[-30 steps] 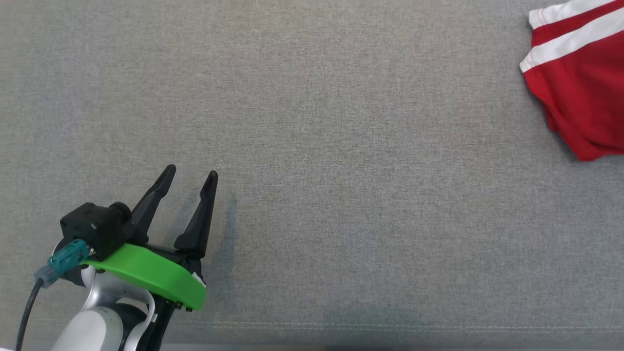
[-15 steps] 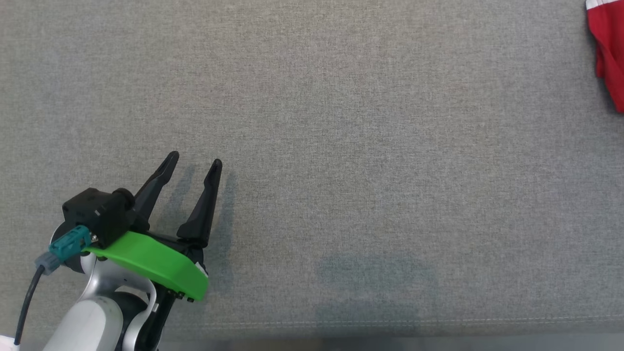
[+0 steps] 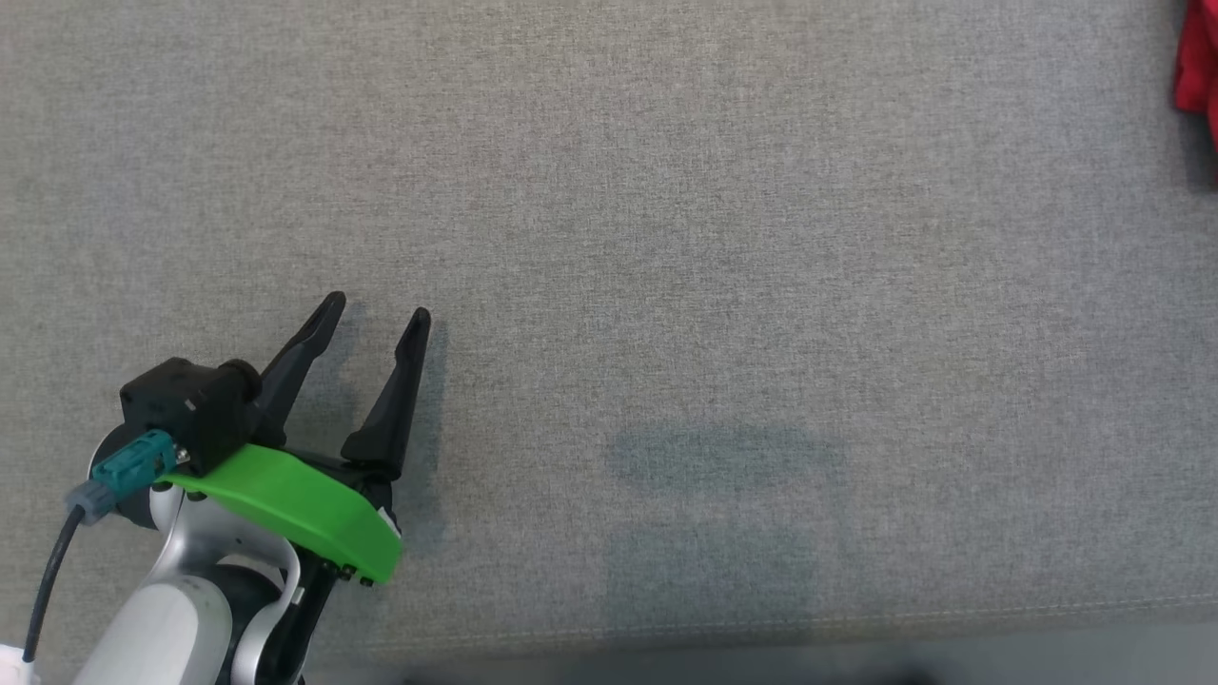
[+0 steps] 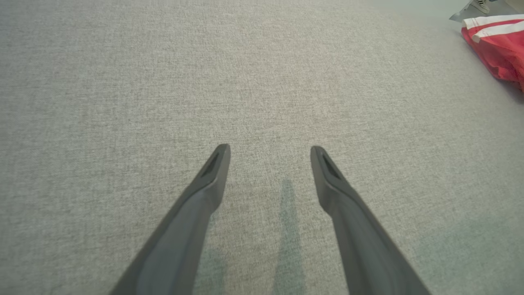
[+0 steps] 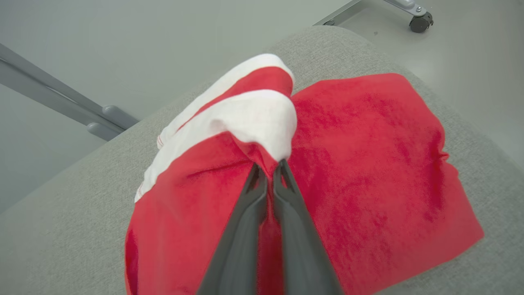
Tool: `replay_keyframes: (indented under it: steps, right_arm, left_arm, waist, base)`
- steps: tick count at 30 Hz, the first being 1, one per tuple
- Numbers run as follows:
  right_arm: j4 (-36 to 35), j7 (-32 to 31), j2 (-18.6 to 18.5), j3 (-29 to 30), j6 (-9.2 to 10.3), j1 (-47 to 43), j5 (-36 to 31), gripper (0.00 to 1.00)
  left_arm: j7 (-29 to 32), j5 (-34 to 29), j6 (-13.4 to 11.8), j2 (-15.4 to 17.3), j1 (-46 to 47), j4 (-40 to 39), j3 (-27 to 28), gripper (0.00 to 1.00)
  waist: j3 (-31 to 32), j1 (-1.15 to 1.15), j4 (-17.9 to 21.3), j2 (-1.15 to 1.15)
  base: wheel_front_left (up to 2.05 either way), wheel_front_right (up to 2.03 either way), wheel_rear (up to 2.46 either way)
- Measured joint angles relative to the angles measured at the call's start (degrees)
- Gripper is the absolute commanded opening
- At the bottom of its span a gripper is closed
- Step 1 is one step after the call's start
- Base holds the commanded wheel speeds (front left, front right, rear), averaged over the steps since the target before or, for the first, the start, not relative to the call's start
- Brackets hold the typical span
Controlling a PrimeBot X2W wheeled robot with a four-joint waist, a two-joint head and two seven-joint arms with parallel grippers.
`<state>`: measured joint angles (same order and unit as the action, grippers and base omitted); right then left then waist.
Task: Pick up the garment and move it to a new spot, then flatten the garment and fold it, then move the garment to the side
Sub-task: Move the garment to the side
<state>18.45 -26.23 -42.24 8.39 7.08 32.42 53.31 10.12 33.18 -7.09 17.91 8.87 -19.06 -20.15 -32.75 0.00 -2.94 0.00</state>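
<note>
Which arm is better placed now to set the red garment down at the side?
The right. The right gripper is shut on a fold of the red garment, near the edge of the grey surface. The left gripper is open above bare grey surface, far from the garment.

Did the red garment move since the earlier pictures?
Yes. The red garment went right, nearly leaving the head view, while the cushion's front seam barely shifted.
</note>
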Motion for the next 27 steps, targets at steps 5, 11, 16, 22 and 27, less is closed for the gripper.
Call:
replay_keyframes:
  steps: [5,11,16,22,27]
  right_arm:
    - [3.2,5.3,-0.2,1.6,0.02,0.5,-3.7,1.00]
    - [8.2,9.8,0.1,1.9,0.08,0.4,-7.7,1.00]
    - [11.1,12.6,3.3,0.9,0.08,0.1,-8.5,1.00]
    - [12.7,16.1,5.2,-0.3,0.08,0.1,-9.5,1.00]
    - [11.5,19.6,3.7,-2.1,-1.51,-1.2,-12.5,1.00]
  left_arm:
    - [0.4,-0.2,0.0,-0.3,0.1,-0.6,1.1,1.00]
    - [0.5,-0.2,0.0,-0.8,0.8,-1.5,1.6,1.00]
    - [0.5,-0.5,0.0,-1.1,1.3,-1.6,1.9,1.00]
    - [-0.7,-0.4,0.0,-2.8,2.5,-0.3,1.9,1.00]
    - [-2.9,0.4,0.0,-4.7,2.6,2.0,2.0,1.00]
  waist:
    - [-1.4,0.00,0.7,0.00]
    - [-3.0,0.00,1.3,0.00]
    - [-3.6,0.00,1.7,0.00]
    - [-2.6,0.00,1.7,0.00]
    - [-0.2,0.00,1.6,0.00]
  base:
    - [0.00,0.00,0.00]
    - [0.00,0.00,0.00]
    - [0.00,0.00,0.00]
    - [0.00,0.00,0.00]
    - [0.00,0.00,0.00]
